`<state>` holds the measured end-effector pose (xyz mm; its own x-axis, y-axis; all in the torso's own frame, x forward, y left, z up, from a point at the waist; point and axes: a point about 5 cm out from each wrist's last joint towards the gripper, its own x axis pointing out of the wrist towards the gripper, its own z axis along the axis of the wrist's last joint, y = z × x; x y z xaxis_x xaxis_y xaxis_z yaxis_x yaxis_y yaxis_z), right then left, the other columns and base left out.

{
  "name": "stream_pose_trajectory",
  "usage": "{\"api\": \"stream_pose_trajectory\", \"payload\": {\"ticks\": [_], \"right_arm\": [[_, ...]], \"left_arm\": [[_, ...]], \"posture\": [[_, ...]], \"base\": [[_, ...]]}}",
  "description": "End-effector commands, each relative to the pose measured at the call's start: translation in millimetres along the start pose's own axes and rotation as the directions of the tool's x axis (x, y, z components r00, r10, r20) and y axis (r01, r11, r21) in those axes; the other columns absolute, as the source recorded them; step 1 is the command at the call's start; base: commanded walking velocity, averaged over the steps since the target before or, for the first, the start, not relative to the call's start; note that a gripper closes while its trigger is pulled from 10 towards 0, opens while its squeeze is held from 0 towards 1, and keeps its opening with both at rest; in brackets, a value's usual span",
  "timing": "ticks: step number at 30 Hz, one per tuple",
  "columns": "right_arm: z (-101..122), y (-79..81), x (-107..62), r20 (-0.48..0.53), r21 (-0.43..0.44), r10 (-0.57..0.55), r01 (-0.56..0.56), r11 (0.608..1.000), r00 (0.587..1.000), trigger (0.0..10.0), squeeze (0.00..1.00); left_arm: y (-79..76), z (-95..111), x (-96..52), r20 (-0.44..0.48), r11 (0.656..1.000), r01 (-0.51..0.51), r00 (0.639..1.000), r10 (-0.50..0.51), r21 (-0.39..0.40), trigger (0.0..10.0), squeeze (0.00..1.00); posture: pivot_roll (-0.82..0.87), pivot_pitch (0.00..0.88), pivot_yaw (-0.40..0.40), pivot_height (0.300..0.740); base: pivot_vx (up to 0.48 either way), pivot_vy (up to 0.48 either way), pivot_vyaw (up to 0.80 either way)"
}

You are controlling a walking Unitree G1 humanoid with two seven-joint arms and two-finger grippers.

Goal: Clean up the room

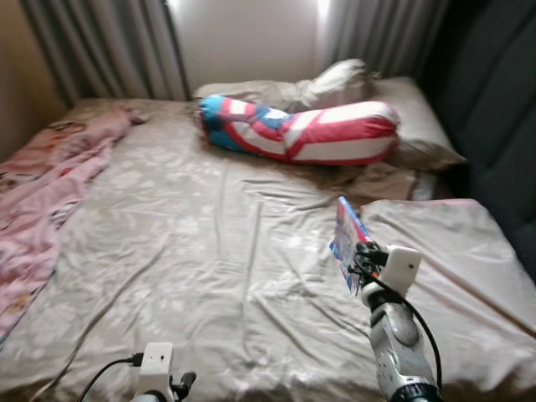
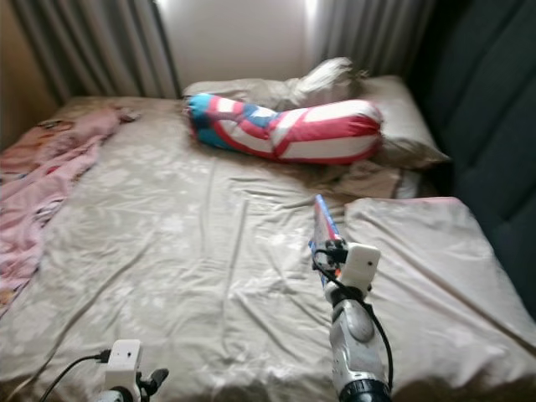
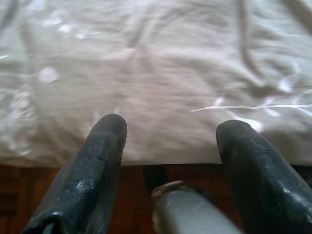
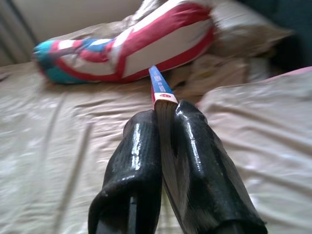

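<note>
Right gripper pinches a thin book above the bed — left gripper fingers spread.

It was a home bedroom; a wide bed under a rumpled beige sheet took up most of the view; pillows and a red, white and blue bolster lay at its head; grey curtains hung behind; a pink blanket trailed along one side.

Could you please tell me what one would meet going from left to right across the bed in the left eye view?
Pink blanket → left gripper → bolster pillow → book in the right gripper → dark headboard.
</note>
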<state>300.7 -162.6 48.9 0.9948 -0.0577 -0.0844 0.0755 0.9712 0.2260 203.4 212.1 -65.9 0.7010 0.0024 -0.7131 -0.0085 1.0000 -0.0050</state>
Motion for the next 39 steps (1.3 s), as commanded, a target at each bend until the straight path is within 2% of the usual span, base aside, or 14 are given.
{"api": "stream_pose_trajectory", "payload": {"ticks": [1, 8, 11, 12, 14, 17, 18, 20, 22, 25, 28, 31, 34, 39], "right_arm": [[7, 12.1, 3.5, 0.04, 0.01, 0.05, -0.051, 0.999, 0.998, 10.0, 0.0], [7, 16.8, 2.0, 0.047, 0.011, 0.074, -0.075, 0.997, 0.996, 10.0, 0.0], [8, 17.2, 1.8, 0.05, 0.016, 0.085, -0.086, 0.996, 0.995, 10.0, 0.0], [8, 17.2, 1.8, 0.05, 0.016, 0.085, -0.086, 0.996, 0.995, 10.0, 0.0], [6, 19.9, 0.6, 0.044, 0.024, 0.113, -0.114, 0.993, 0.993, 10.0, 0.0], [5, 24.4, -1.0, 0.041, 0.028, 0.142, -0.143, 0.989, 0.989, 10.0, 0.0], [5, 24.4, -1.0, 0.041, 0.028, 0.142, -0.143, 0.989, 0.989, 10.0, 0.0], [6, 25.8, -1.4, 0.052, 0.054, 0.154, -0.157, 0.986, 0.987, 10.0, 0.0], [6, 26.1, -1.9, 0.057, 0.07, 0.159, -0.163, 0.984, 0.986, 10.0, 0.0], [5, 25.1, -2.2, 0.054, 0.085, 0.147, -0.151, 0.985, 0.988, 10.0, 0.0], [4, 23.2, -1.7, 0.049, 0.083, 0.126, -0.129, 0.988, 0.991, 10.0, 0.0], [4, 21.2, -1.1, 0.044, 0.073, 0.106, -0.109, 0.991, 0.993, 10.0, 0.0], [3, 18.7, -0.1, 0.033, 0.074, 0.084, -0.086, 0.994, 0.996, 10.0, 0.0], [3, 19.4, -0.7, 0.031, 0.067, 0.095, -0.097, 0.993, 0.995, 10.0, 0.0]], "left_arm": [[2.9, -6, -1.7, -0.024, 1.0, -0.013, 1.0, 0.012, -0.006, 10.0, 0.0], [2.4, 5, 0.3, 0.038, 1.0, -0.027, 0.999, 0.027, -0.009, 10.0, 0.0], [-0.5, 22, 3.0, 0.132, 0.997, -0.061, 0.989, 0.066, -0.041, 10.0, 0.0], [-0.5, 22, 3.0, 0.132, 0.997, -0.061, 0.989, 0.066, -0.041, 10.0, 0.0], [3.8, 36, 3.1, 0.212, 0.995, -0.077, 0.973, 0.088, -0.061, 10.0, 0.0], [5.4, 56, 0.9, 0.335, 0.998, -0.066, 0.94, 0.07, -0.023, 10.0, 0.0], [5.4, 56, 0.9, 0.335, 0.998, -0.066, 0.94, 0.07, -0.023, 10.0, 0.0], [6.5, 66, -3.8, 0.424, 0.998, -0.061, 0.904, 0.053, 0.006, 10.0, 0.0], [7.0, 69, -5.8, 0.45, 0.998, -0.063, 0.891, 0.052, 0.011, 10.0, 0.0], [-0.3, 79, -10.4, 0.522, 0.996, -0.055, 0.853, 0.01, 0.07, 10.0, 0.0], [-9.4, 87, -10.6, 0.56, 0.997, -0.041, 0.829, -0.001, 0.062, 10.0, 0.0], [-10.7, 91, -9.8, 0.57, 0.998, -0.037, 0.822, 0.004, 0.046, 10.0, 0.0], [-19.9, 97, -9.1, 0.583, 0.995, -0.015, 0.811, -0.046, 0.1, 10.0, 0.0], [-26.0, 101, -10.2, 0.601, 0.996, 0.006, 0.797, -0.062, 0.094, 10.0, 0.0]], "posture": [[-0.04, 0.03, -0.015, 0.731], [-0.04, 0.03, -0.012, 0.731], [-0.04, 0.03, -0.011, 0.731], [-0.04, 0.03, -0.011, 0.731], [-0.04, 0.028, -0.009, 0.731], [-0.05, 0.02, -0.005, 0.731], [-0.05, 0.02, -0.005, 0.731], [-0.05, 0.015, -0.004, 0.731], [-0.05, 0.014, -0.005, 0.731], [-0.04, 0.009, -0.007, 0.731], [-0.05, 0.0, -0.007, 0.731], [-0.05, 0.0, -0.007, 0.731], [-0.05, 0.0, -0.006, 0.722], [-0.05, 0.0, -0.004, 0.693]], "base": [[0.0, 0.0, 0.0], [0.0, 0.0, 0.0], [0.0, 0.0, 0.0], [0.0, 0.0, 0.0], [0.0, 0.0, 0.0], [0.0, 0.0, 0.0], [0.0, 0.0, 0.0], [0.0, 0.0, 0.0], [0.0, 0.0, 0.0], [0.0, 0.0, 0.0], [0.0, 0.0, 0.0], [0.0, 0.0, 0.0], [0.0, 0.0, 0.0], [0.0, 0.0, 0.0]]}}
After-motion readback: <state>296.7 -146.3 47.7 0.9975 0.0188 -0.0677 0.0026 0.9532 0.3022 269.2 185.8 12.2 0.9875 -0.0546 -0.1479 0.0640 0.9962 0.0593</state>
